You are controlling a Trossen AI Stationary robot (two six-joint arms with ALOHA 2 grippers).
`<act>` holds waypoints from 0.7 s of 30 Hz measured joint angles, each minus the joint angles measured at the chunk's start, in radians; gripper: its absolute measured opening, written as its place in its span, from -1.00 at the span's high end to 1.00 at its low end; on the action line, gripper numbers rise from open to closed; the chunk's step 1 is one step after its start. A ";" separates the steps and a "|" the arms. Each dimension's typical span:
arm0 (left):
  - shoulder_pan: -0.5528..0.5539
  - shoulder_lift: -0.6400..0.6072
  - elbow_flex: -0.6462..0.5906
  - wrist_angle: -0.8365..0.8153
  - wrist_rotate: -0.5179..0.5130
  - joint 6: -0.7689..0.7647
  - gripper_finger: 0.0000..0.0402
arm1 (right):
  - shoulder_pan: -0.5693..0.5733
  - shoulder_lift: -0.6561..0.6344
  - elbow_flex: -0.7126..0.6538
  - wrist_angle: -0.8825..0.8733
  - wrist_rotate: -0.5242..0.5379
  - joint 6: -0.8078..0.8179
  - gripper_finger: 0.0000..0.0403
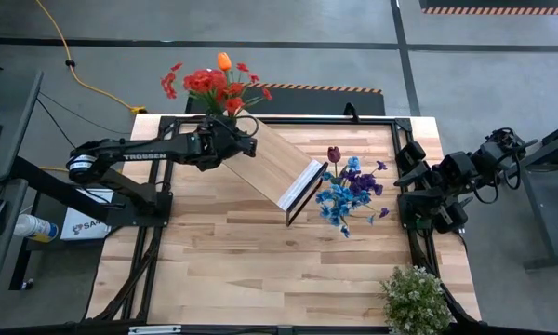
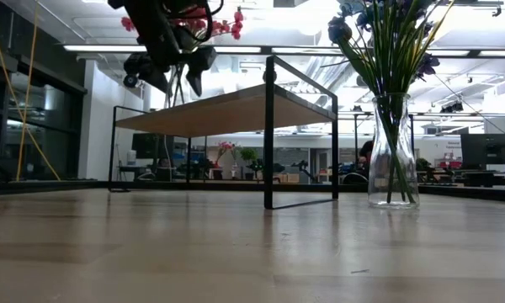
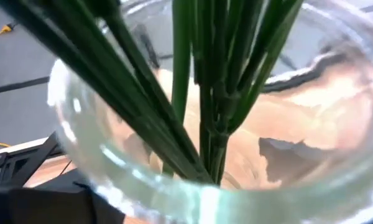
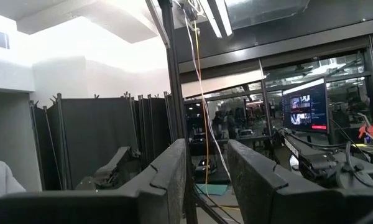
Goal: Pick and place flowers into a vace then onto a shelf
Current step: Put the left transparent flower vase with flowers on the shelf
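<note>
A glass vase holding green stems, red flowers and an orange tulip stands at the far left end of the shelf. My left gripper is open, with one finger on each side of this vase's upper part. A second glass vase stands on the table right of the shelf, with blue and purple flowers and a dark red rose in it. My right gripper waits raised at the table's right edge, a narrow empty gap between its fingers. My left gripper comes at the vase on the shelf slanting down from the table's left side, a finger on one side of the glass and a finger on the other. I cannot tell whether either finger touches the glass.
A bushy pale green-white plant stands at the table's near right corner. The shelf's black frame legs stand on the table's middle. Bare tabletop stretches along the near side.
</note>
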 joint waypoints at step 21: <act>0.000 -0.002 0.002 -0.010 0.007 -0.001 -0.51 | 0.000 0.000 0.000 0.000 0.000 0.001 0.45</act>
